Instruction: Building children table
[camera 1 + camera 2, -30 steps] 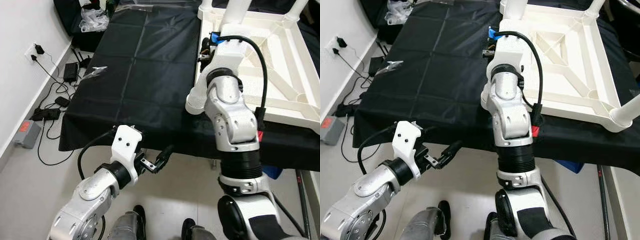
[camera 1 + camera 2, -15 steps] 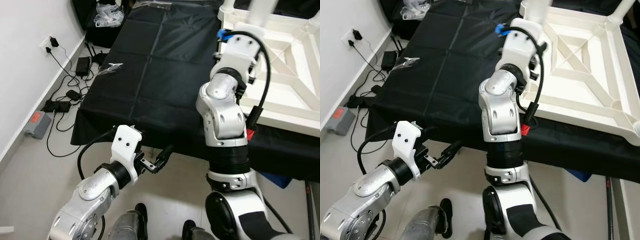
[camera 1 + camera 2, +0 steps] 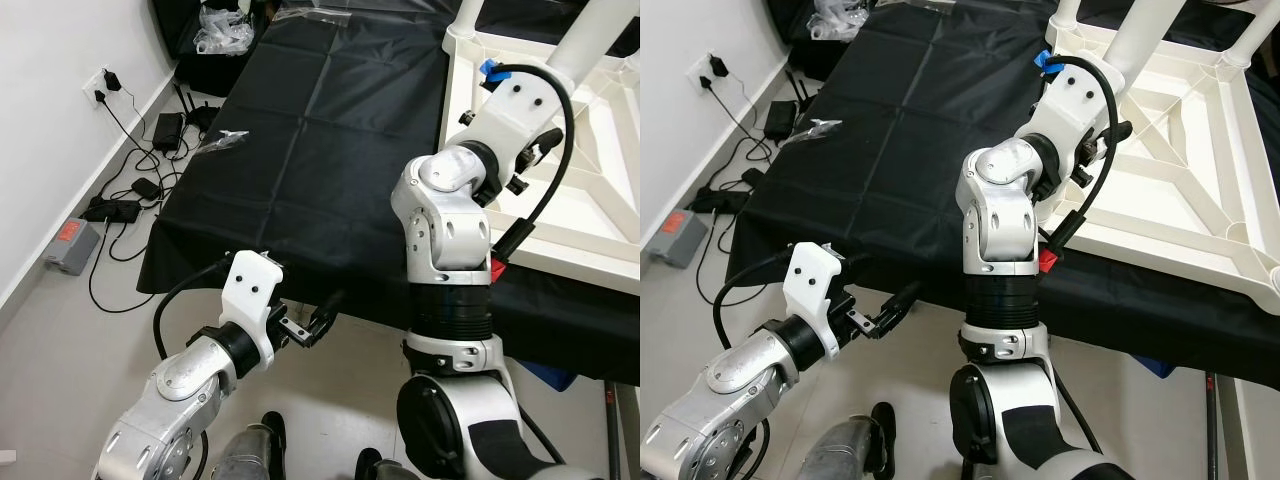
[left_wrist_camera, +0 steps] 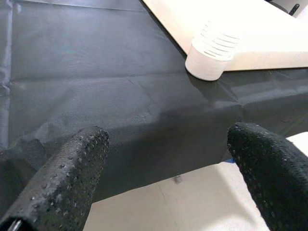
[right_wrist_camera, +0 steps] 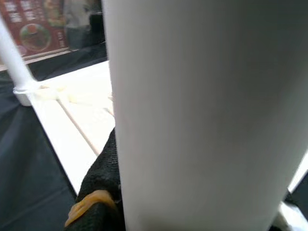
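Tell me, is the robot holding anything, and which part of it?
The right gripper seems to hold a white table leg; the exact spot is hidden. The left gripper is open, holding nothing.

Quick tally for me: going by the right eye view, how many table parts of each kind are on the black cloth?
table legs standing up: 3
tabletop, lying upside down: 1
Total: 4
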Controlling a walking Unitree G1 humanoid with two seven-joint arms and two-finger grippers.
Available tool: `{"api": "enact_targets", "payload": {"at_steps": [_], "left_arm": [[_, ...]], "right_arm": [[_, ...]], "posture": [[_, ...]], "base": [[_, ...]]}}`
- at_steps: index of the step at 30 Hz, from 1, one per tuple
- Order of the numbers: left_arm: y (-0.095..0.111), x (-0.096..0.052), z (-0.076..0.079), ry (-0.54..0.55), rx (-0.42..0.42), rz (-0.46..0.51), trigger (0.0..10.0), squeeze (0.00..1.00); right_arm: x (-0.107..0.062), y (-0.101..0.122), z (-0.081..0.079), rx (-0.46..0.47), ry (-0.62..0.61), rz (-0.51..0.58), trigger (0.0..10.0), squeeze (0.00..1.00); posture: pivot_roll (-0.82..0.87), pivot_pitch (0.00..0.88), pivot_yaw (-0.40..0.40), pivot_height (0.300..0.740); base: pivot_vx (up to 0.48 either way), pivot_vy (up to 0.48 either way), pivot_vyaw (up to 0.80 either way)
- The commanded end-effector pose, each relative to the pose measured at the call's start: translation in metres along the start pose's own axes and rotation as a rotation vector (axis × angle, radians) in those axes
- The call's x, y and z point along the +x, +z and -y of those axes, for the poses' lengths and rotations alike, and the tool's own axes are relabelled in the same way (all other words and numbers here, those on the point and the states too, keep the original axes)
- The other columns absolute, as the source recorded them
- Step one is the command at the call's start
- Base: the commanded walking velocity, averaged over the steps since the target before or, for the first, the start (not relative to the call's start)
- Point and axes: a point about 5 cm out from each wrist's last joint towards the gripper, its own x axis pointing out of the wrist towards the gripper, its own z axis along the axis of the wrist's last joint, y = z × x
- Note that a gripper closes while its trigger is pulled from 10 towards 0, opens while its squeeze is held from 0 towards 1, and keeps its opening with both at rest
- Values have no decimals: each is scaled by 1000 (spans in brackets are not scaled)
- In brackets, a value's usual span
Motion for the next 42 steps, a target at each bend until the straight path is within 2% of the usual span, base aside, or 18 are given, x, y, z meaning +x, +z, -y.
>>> {"api": "enact_targets", "payload": {"at_steps": [1,4,12,13,14,16,18,19,23,24,25,28,33,36,38,40,41,42], "left_arm": [[-3,-2,-1,4,11,-16,10000,0],[-3,-2,-1,3,15,-18,10000,0],[-3,-2,-1,4,17,-19,10000,0],[-3,-2,-1,5,18,-18,10000,0],[-3,-2,-1,5,18,-18,10000,0],[-3,-2,-2,8,19,-14,10000,0],[-3,-2,-2,8,19,-14,10000,0],[-3,-2,-2,8,19,-12,10000,0],[-3,-2,-1,8,17,-11,10000,0],[-3,-2,-1,9,18,-11,10000,0],[-3,-2,-1,9,18,-11,10000,0],[-3,-2,-2,9,21,-12,10000,0],[-3,-2,-2,10,21,-11,10000,0],[-2,-2,-2,11,22,-9,10000,0],[-2,-1,-2,12,23,-7,10000,0],[-2,-1,-2,12,23,-7,10000,0],[-2,-1,-2,12,23,-7,10000,0],[-2,-1,-2,12,23,-7,10000,0]], "right_arm": [[16,-67,30,-228,-166,-202,10000,0],[15,-69,31,-218,-221,-206,10000,0],[12,-70,23,-192,-137,-222,10000,0],[10,-70,16,-183,-22,-219,10000,0],[10,-70,16,-183,-22,-219,10000,0],[6,-83,5,-232,277,-282,10000,0],[6,-83,5,-232,277,-282,10000,0],[-1,-98,2,-245,470,-378,10000,0],[-7,-104,0,-217,559,-424,10000,0],[-14,-103,-3,-181,676,-431,10000,0],[-14,-103,-3,-181,676,-431,10000,0],[-26,-98,-8,-100,832,-454,10000,0],[-31,-93,-14,-64,950,-472,10000,0],[-37,-90,-20,-82,1113,-491,10000,0],[-47,-93,-19,-224,1340,-499,10000,0],[-47,-93,-19,-224,1340,-499,10000,0],[-51,-92,-18,-256,1439,-483,10000,0],[-51,-92,-18,-256,1439,-483,10000,0]], "posture": [[179,341,-14,740],[179,342,-16,740],[177,340,-18,740],[173,335,-17,740],[173,335,-17,740],[169,332,-18,740],[169,332,-18,740],[168,329,-20,740],[168,329,-20,740],[168,328,-21,740],[168,328,-21,740],[168,326,-22,740],[168,322,-19,740],[167,322,-21,740],[166,326,-25,740],[166,326,-25,740],[165,329,-23,740],[165,329,-23,740]], "base": [[0,0,0],[0,0,0],[0,0,0],[0,0,0],[0,0,0],[0,0,0],[0,0,0],[0,0,0],[0,0,0],[0,0,0],[0,0,0],[0,0,0],[0,0,0],[0,0,0],[0,0,0],[0,0,0],[0,0,0],[0,0,0]]}}
